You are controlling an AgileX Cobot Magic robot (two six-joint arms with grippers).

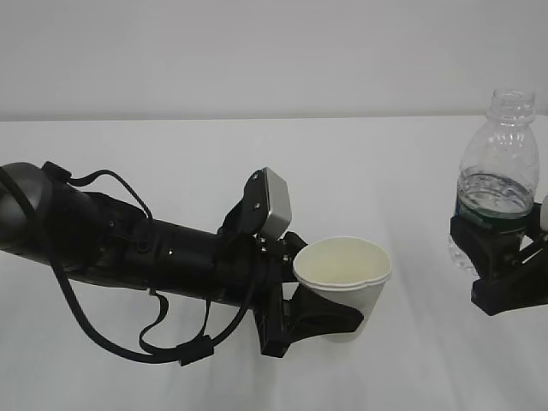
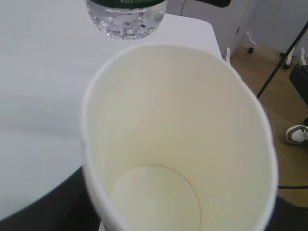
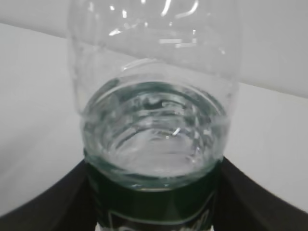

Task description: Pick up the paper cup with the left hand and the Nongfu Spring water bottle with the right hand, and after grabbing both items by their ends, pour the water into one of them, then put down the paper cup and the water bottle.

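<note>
Left hand [image 1: 330, 318], chunky matte black with looped cables and a small grey box on top, clamped partway round the lower wall of the paper cup [image 1: 344, 287]. Cup upright near centre over the plain white table [image 1: 171, 145]: cream, tapered, smooth inside, rim squashed a bit oval, flat round bottom looking dry in the left wrist view. Far right, right hand [image 1: 505, 261] wrapped round the Nongfu Spring water bottle [image 1: 499, 184] at the dark green label. Clear ribbed plastic, threaded neck uncapped, upright, water roughly to the label top.
</note>
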